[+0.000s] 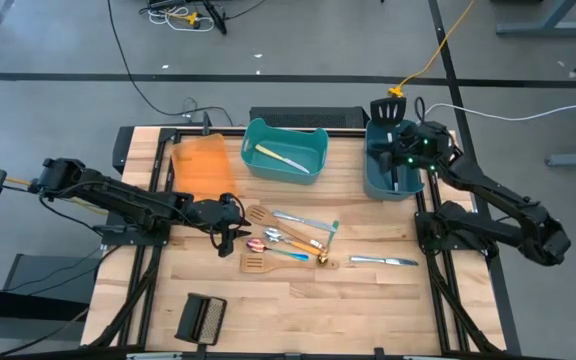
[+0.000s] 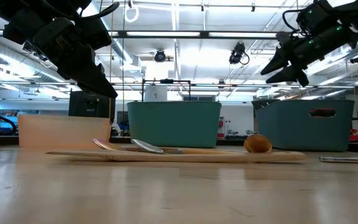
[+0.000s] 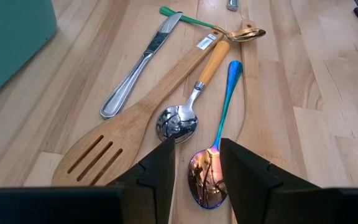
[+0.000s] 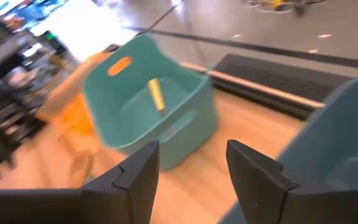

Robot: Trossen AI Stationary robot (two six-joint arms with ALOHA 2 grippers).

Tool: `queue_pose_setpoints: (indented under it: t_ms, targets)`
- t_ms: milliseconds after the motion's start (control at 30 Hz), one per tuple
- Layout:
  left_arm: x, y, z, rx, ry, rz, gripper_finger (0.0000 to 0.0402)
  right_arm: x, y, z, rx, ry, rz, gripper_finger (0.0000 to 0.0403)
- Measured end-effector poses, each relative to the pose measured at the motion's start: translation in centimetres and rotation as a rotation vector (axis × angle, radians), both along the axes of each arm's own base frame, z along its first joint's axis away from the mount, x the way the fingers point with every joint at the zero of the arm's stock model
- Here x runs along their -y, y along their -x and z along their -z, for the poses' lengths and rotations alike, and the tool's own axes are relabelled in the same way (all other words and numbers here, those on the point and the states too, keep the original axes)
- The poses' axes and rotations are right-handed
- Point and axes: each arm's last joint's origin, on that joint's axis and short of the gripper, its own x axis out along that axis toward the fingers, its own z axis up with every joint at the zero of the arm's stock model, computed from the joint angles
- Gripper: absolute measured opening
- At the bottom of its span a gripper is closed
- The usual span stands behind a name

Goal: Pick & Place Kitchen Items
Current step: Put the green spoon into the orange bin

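While hovering low with fingers spread and empty, the left end effector (image 3: 194,180) is just short of the bowl of the iridescent spoon (image 3: 215,149) lying on the bench (image 1: 368,300). Worth descending forward and pinching at the neck, since the orange-handled spoon (image 3: 188,102) and wooden spatula (image 3: 135,121) are lying just beside it, the spatula touching. Beyond, a table knife (image 3: 138,68). Moving, jaws spread and empty, over the dark teal bin (image 1: 388,180): the right end effector (image 4: 188,180).

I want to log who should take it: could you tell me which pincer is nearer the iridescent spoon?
Left. The left pincer hangs open just short of the iridescent spoon bowl. The right pincer is far off, open above the dark teal bin.
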Motion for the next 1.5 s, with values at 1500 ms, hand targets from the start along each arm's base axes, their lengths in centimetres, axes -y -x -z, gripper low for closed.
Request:
queue_pose_setpoints:
  t_ms: [1500]
  targets:
    - [-0.1,0.0,0.0,0.003,-0.013,-0.018,0.0133,-11.2,-5.1,1.7,-0.162,-0.153,-0.558,0.0196]
